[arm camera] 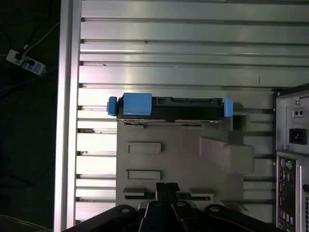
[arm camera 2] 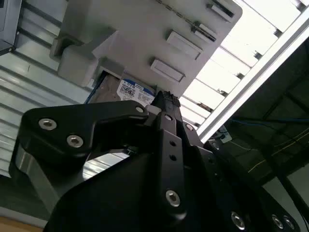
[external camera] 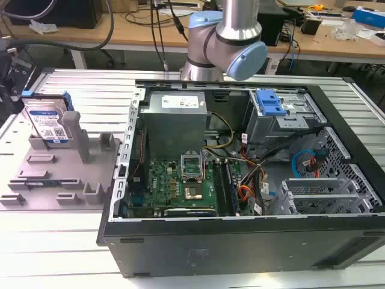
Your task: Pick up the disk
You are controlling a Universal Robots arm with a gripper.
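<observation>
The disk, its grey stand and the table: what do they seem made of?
The disk: dull silver-grey body, likely metal; matte blue side rails, probably plastic. The grey stand: matte, uniform, moulded blocks, probably plastic. The table: bright reflective ribbed slats, likely aluminium.

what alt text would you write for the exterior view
The disk stands on edge in a grey holder on the slatted metal table at the exterior view's left, beside an open computer case showing its motherboard. The robot arm rises behind the case.
</observation>
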